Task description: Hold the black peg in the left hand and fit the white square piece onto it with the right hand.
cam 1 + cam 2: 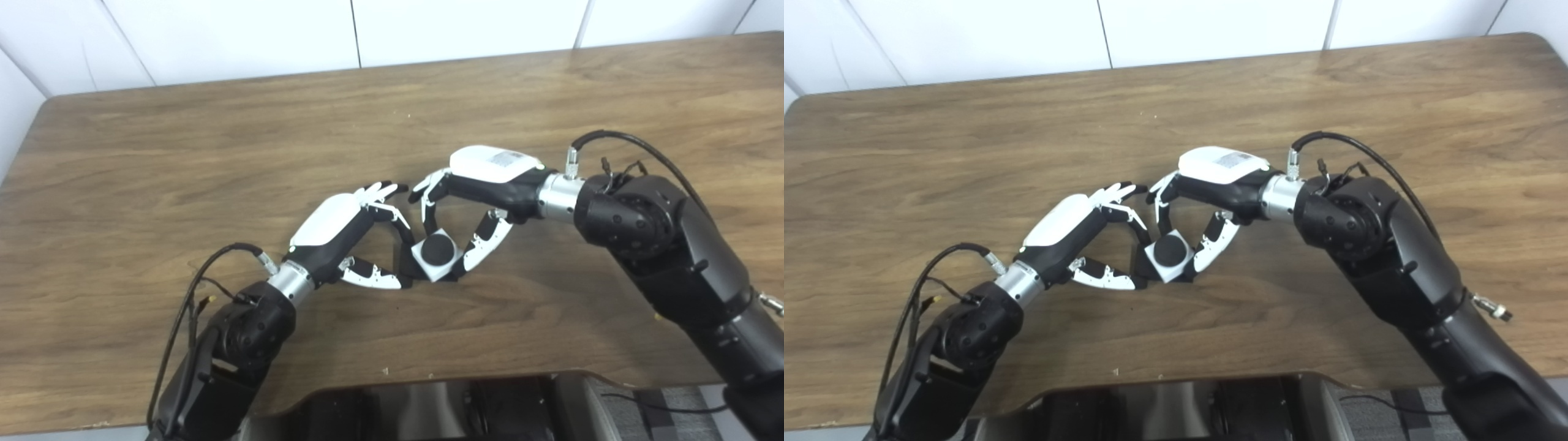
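The white square piece (pixel 425 261) sits around the black peg (pixel 437 248), whose round top shows in its middle, near the table's centre front. My left hand (pixel 343 236) comes in from the lower left and its fingers and thumb close on the peg's base from the left; the base is mostly hidden. My right hand (pixel 484 184) comes in from the right, with its fingers on the far side of the white piece and its thumb on the near right side. The same scene shows in the right eye view, with the piece (pixel 1157 261) between both hands.
The wooden table (pixel 184 153) spreads wide to the left, back and right. Its front edge has a curved cutout (pixel 441 376) just below the hands. A white wall stands behind the table.
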